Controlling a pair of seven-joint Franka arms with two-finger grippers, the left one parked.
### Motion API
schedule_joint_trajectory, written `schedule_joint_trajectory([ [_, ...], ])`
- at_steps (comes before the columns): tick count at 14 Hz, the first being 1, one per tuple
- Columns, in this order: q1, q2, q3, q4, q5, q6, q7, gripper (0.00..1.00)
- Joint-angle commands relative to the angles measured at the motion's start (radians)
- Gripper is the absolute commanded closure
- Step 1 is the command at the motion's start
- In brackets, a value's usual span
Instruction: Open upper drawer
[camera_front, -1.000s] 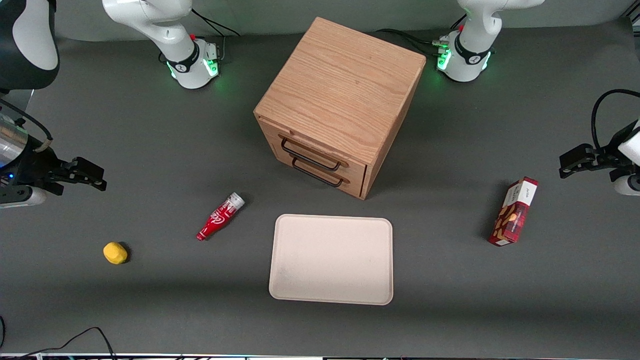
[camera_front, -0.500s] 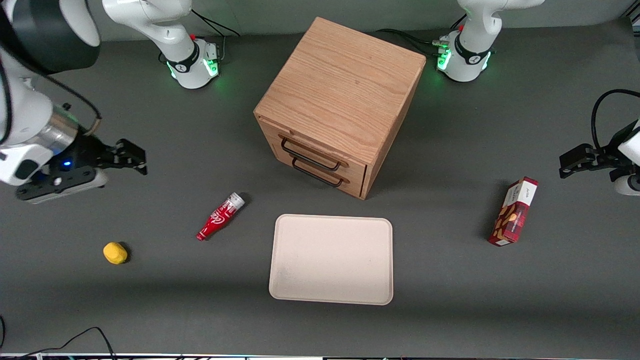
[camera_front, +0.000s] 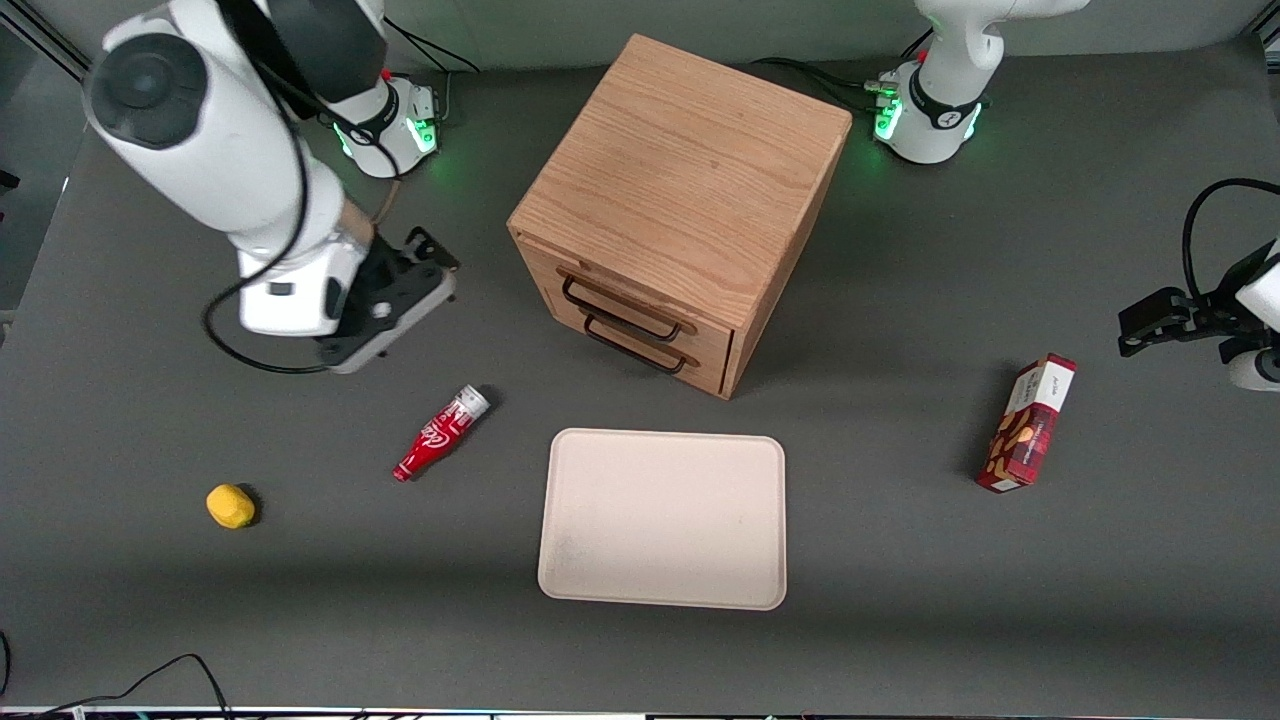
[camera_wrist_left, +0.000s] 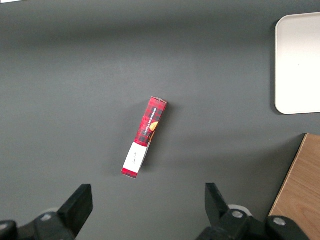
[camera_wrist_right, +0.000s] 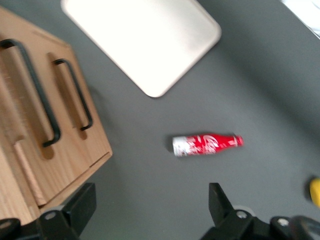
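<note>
Table (camera_front: 900, 620) with a dark grey mat is carrying an oak cabinet (camera_front: 680, 180); its upper drawer (camera_front: 625, 300) is sitting shut above the bottom drawer (camera_front: 640, 345). The gripper (camera_front: 435, 270) is hovering beside the cabinet, above a red bottle (camera_front: 440, 433), its fingers (camera_wrist_right: 222, 205) spread apart. The white writing on the bottle is not readable.

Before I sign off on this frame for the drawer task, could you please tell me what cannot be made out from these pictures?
- Light oak upper drawer, front view: closed, so its inside is hidden by its front panel.
- Long black wire handle, right wrist view: one end is cut off by the picture's edge.
- Right arm's gripper, open above the table beside the cabinet: in the front view its fingertips are hidden under the hand.
- Small yellow object, right wrist view: cut off by the edge and blurred.
</note>
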Motion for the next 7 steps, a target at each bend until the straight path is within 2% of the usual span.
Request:
schedule_joint_trajectory([
  [1,0.008,0.109,0.064,0.097,-0.01,-0.019,-0.058,0.0],
  [3,0.005,0.167,0.117,0.12,-0.001,-0.019,-0.054,0.0],
  [7,0.008,0.232,0.134,0.125,0.117,-0.002,-0.051,0.0],
])
